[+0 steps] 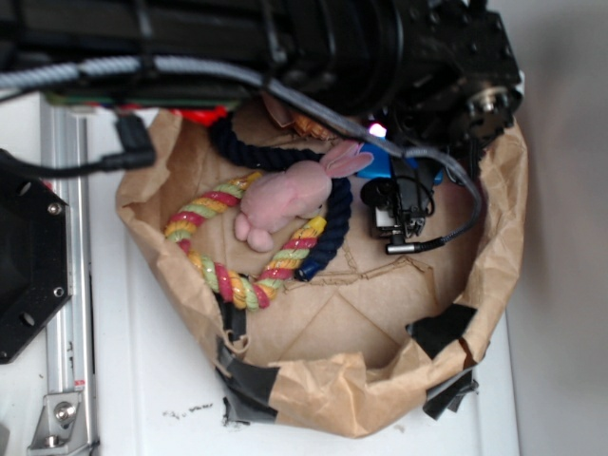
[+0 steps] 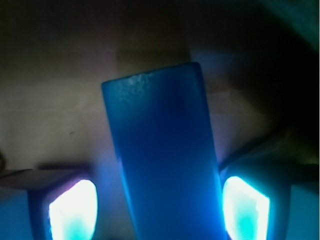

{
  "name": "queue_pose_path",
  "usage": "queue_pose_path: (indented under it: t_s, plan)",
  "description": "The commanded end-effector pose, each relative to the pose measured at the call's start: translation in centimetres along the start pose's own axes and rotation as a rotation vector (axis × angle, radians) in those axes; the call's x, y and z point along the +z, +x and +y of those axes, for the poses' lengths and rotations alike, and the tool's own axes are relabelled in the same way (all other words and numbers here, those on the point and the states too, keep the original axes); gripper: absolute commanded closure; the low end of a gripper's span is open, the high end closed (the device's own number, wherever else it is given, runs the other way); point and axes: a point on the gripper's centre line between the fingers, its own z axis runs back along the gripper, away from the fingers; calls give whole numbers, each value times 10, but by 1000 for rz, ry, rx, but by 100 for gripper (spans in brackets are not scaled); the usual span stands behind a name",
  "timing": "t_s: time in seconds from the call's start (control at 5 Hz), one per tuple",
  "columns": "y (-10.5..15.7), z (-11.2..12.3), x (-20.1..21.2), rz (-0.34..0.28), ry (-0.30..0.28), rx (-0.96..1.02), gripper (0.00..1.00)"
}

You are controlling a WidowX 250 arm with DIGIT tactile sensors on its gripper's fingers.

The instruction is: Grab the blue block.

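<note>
Paper bag (image 1: 494, 247) | wrist: hand (image 2: 159, 205) spread astride blue block (image 2: 165, 160), seemingly untouched | exterior: block mostly hidden

You have the blue block (image 2: 162, 160) filling the middle of your wrist view: a flat, smooth, bright-blue bar with plain faces, running lengthwise away from the camera, its far end squared off with slightly rounded corners. It leans a little to the left at that end. From the exterior view you see only a small patch of it (image 1: 380, 160), toward the far right part of the table, mostly hidden.
</note>
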Motion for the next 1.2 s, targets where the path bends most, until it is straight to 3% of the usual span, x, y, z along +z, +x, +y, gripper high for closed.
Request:
queue_pose_path:
  t_s: [0.0, 0.4, 0.6, 0.8, 1.0]
  plan:
    - [-31, -10, -21, -46, -14, -13, 100]
    - [-56, -24, -20, -41, 19, -37, 100]
    - [-65, -43, 19, -125, 28, -69, 100]
    - [-72, -73, 66, -232, -4, -86, 100]
    - [-66, -96, 116, -191, -6, -48, 100]
